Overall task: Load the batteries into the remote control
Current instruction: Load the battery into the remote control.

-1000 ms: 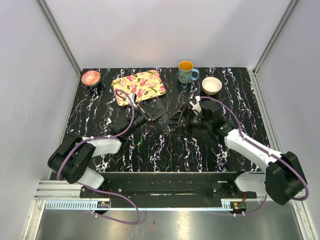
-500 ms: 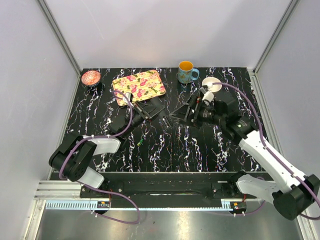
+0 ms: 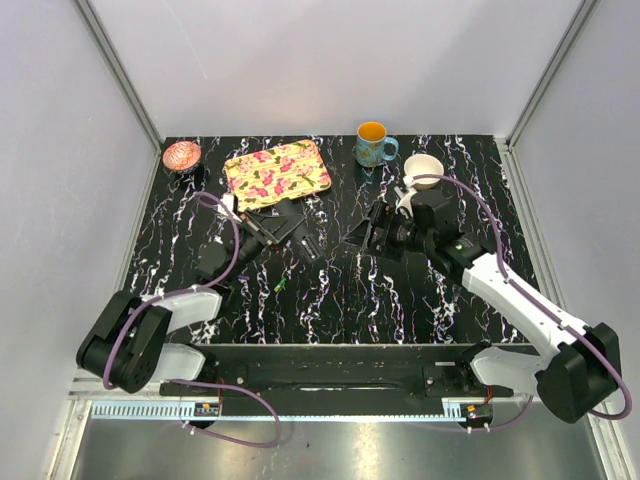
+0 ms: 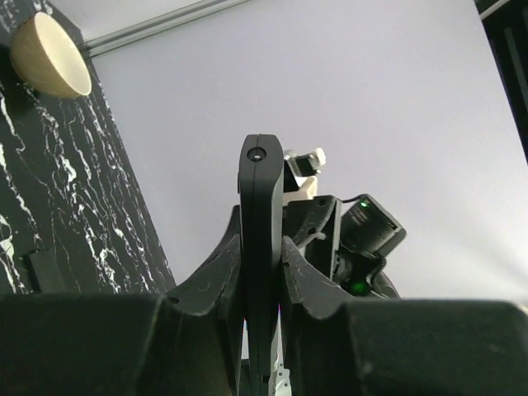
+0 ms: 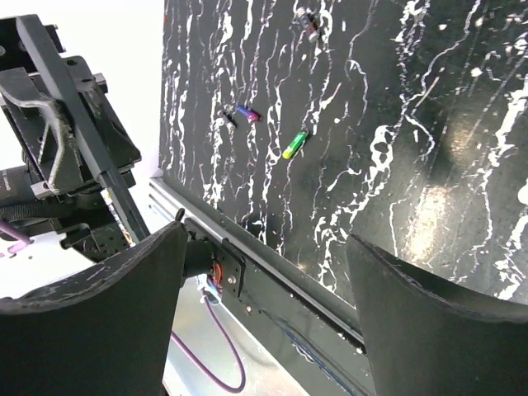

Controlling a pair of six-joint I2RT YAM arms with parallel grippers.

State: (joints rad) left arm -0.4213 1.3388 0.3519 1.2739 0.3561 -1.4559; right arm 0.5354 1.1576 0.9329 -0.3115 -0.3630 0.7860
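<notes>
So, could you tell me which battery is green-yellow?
The lowest battery in the right wrist view, right of the blue one; the others look darker.

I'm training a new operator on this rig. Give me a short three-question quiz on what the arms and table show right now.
1. True or false: the right gripper is shut.
2. The left gripper clamps: A) a spoon, B) the remote, C) nothing.
3. Fill in: the green-yellow battery lies on the ____.
Key: 1 false; 2 B; 3 table.
</notes>
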